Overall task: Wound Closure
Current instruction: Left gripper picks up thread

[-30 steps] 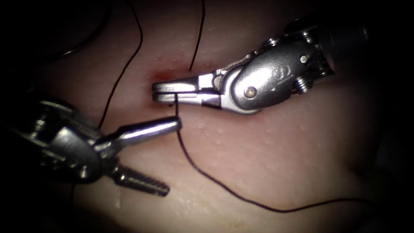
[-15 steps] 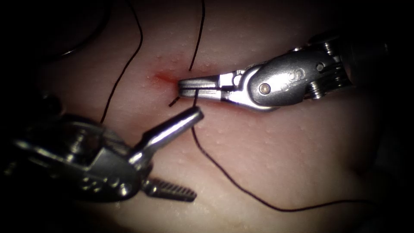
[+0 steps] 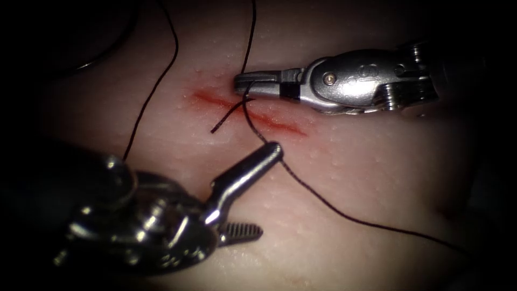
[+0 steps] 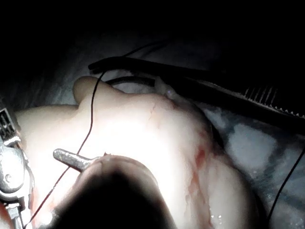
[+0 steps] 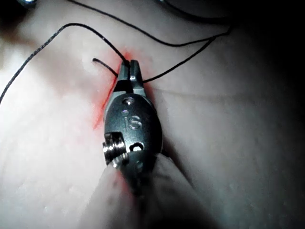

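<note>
My right claw (image 3: pixel 242 85) is clamping the thread (image 3: pixel 323 200) just above the cut (image 3: pixel 250 112) in the tissue (image 3: pixel 350 178). My left claw (image 3: pixel 253 188) is gaping apart, holding nothing. I am seeing the needle; the cut is still gaping red, so closure looks unfinished.

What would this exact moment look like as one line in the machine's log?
right tool: jaws shut on thread | left tool: jaws open, holding nothing | cut: red fluid | needle: in view
</note>
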You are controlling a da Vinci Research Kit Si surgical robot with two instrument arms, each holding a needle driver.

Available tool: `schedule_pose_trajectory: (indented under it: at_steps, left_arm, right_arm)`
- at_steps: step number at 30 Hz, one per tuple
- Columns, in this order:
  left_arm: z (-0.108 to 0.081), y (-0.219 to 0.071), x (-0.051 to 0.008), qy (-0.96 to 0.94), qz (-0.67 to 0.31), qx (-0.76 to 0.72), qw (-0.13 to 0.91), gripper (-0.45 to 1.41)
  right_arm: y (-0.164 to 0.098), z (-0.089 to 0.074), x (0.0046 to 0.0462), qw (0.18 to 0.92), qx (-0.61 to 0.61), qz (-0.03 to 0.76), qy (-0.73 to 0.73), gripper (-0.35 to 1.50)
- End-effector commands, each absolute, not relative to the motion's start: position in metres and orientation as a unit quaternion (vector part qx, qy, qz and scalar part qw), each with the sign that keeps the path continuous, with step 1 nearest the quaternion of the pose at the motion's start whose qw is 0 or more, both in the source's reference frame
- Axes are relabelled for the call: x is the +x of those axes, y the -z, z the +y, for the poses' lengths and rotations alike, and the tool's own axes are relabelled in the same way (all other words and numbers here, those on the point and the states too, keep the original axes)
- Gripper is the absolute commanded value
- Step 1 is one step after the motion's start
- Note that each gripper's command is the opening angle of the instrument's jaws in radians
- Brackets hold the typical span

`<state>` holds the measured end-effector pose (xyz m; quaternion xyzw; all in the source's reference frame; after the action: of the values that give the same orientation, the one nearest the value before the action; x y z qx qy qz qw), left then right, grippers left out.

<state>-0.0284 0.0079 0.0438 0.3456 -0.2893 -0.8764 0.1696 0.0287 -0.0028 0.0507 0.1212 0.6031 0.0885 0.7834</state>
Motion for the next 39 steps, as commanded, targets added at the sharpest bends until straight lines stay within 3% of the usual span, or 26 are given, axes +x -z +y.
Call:
schedule_pose_trajectory:
  at_steps: [1,35,39]
  left_arm:
    - [0.0072,-0.0442,-0.0292,0.877,-0.294,0.342,0.169,1.06]
    - [0.0086,-0.0471,-0.0348,0.865,-0.336,0.334,0.163,0.95]
    - [0.0084,-0.047,-0.0348,0.863,-0.336,0.339,0.165,0.84]
  right_arm:
    - [-0.0514,-0.0033,0.0295,0.784,0.125,0.601,-0.092,-0.35]
    - [-0.0504,-0.0041,0.0307,0.784,0.141,0.594,-0.115,-0.35]
    - [-0.0505,-0.0041,0.0305,0.784,0.141,0.593,-0.116,-0.35]
